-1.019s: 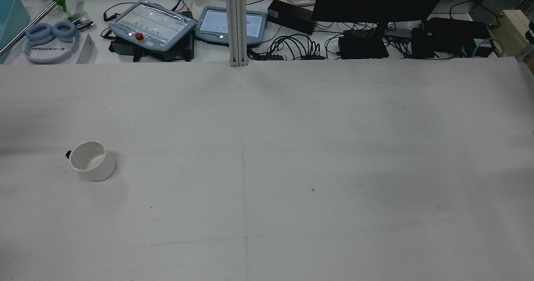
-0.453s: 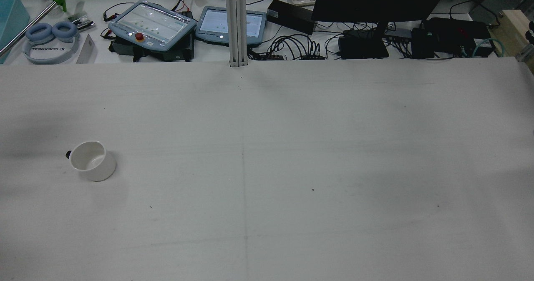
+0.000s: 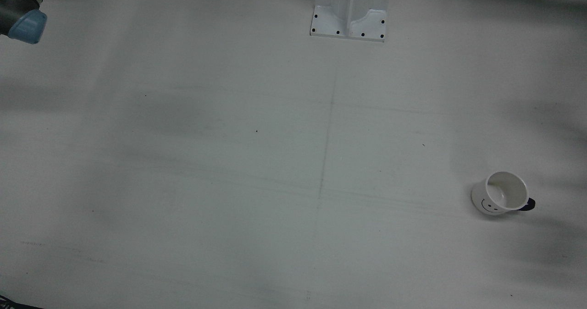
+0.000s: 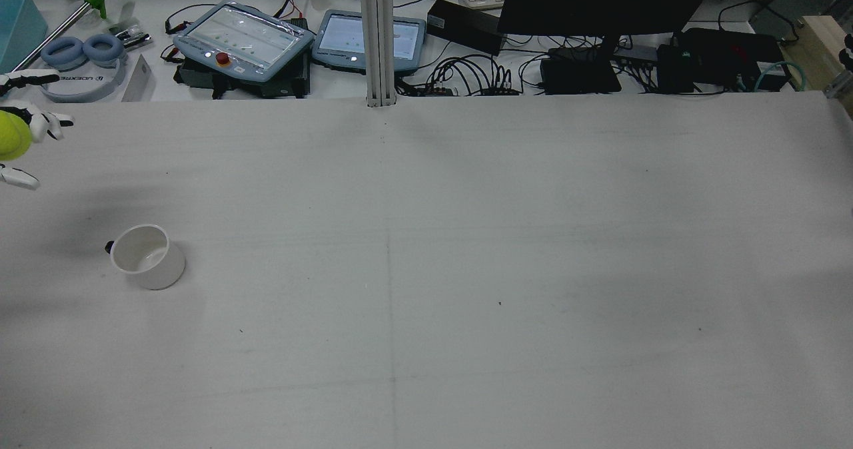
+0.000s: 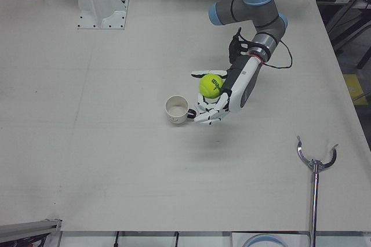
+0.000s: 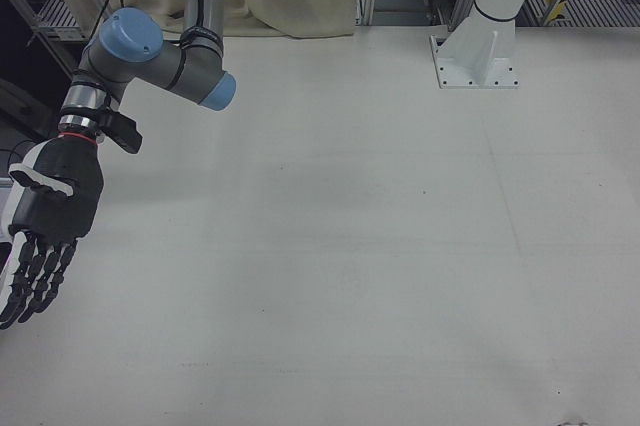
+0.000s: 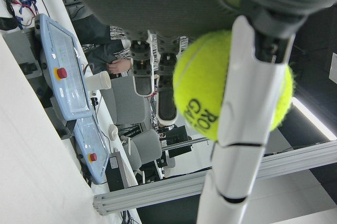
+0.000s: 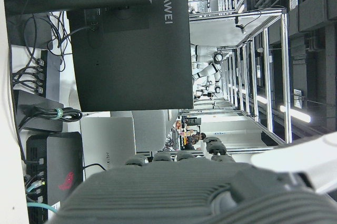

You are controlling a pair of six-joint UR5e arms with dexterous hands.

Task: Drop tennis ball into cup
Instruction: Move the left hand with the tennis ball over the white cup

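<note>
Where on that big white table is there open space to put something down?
Nearly everywhere: only the cup sits on the table, so the stretch from it toward the right hand is bare. The strip behind, with tablets and cables, is crowded.

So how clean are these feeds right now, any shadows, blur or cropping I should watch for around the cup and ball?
Front view: soft grey shadows streak the table, darkest below the cup. Rear view: the tennis ball is cropped at the frame's left edge. Left hand view: the left robot hand is close and blurred, hiding part of the ball. Left-front view: sharp and evenly lit.
</note>
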